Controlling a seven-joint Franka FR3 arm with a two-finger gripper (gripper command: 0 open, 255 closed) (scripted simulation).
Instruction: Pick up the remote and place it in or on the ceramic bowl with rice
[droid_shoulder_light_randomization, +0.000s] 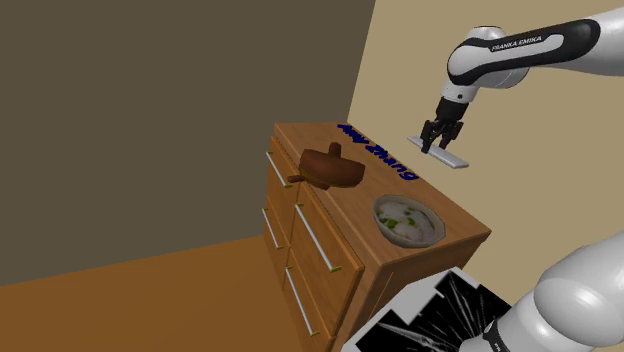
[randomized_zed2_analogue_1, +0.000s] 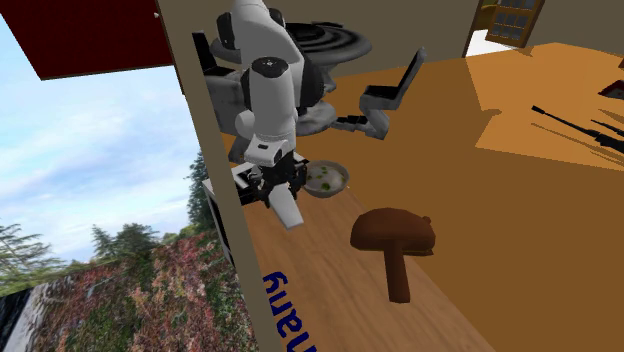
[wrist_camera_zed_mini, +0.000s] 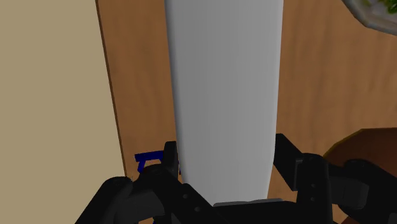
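A plain light-grey slab, the remote (droid_shoulder_light_randomization: 447, 157), hangs in the air above the back of the wooden dresser top (droid_shoulder_light_randomization: 455, 225), lying roughly level. My black gripper (droid_shoulder_light_randomization: 438, 143) is shut on it from above, near its middle. In the wrist view the remote (wrist_camera_zed_mini: 226, 95) runs long and pale between the two fingers (wrist_camera_zed_mini: 170, 156), which clasp its sides. The bowl (droid_shoulder_light_randomization: 408, 220), grey with white rice and green bits, sits on the dresser top toward the shoulder view's lower left of the remote. In the second exterior view the remote (randomized_zed2_analogue_1: 285, 208) hangs under the gripper (randomized_zed2_analogue_1: 268, 185), with the bowl (randomized_zed2_analogue_1: 325, 180) just beyond.
A dark brown wooden mushroom-shaped piece (droid_shoulder_light_randomization: 330, 168) stands on the dresser top toward the shoulder view's left of the bowl. Blue lettering (droid_shoulder_light_randomization: 378, 152) runs along the top's back edge by the tan wall. The dresser's drawer fronts (droid_shoulder_light_randomization: 310, 250) drop off to the floor.
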